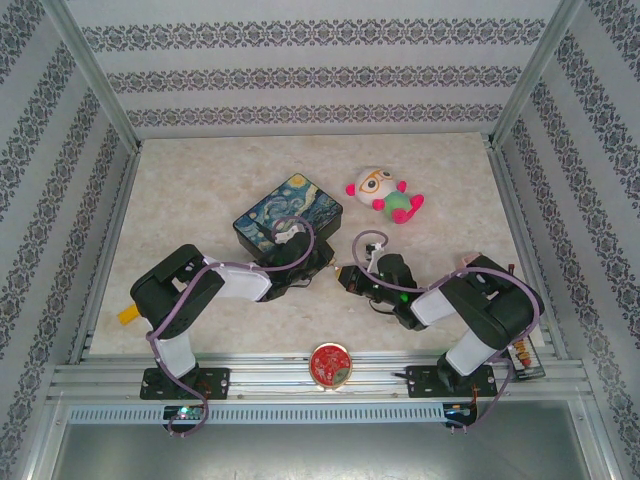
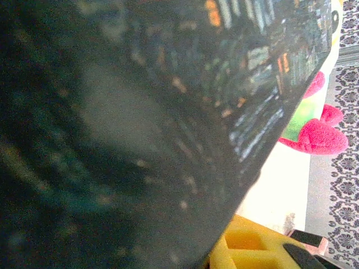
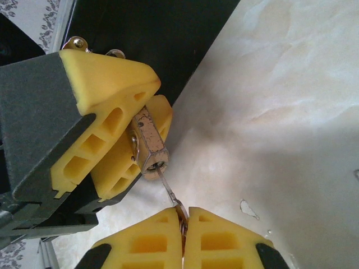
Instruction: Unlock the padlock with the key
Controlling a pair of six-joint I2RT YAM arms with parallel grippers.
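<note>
– Brass and foam, mostly. Where is the small brass-bodied padlock?
– Clamped between the left fingers, wedge-shaped blocks of yellow foam with hollow cells. It sits just beside the dark painted tin box, above the cream marbled worktop, with its keyhole end turned toward the other arm.
– And the thin silvery key?
– The right fingers are pressed shut on its head, so only the slim shaft shows. Its tip meets the keyhole in the padlock's flat end face.
– So how far along?
– By my reading both things are picked up and the key is lined up, apparently just entering. Seating it fully, turning it and freeing the shackle remain. The foam hides most of the shackle, so I cannot tell whether it has sprung.
– Surfaces?
– The padlock body is faceted, scuffed, dull metal. The foam is matte and soft-looking, the tin glossy, the worktop smooth and faintly veined.
</note>
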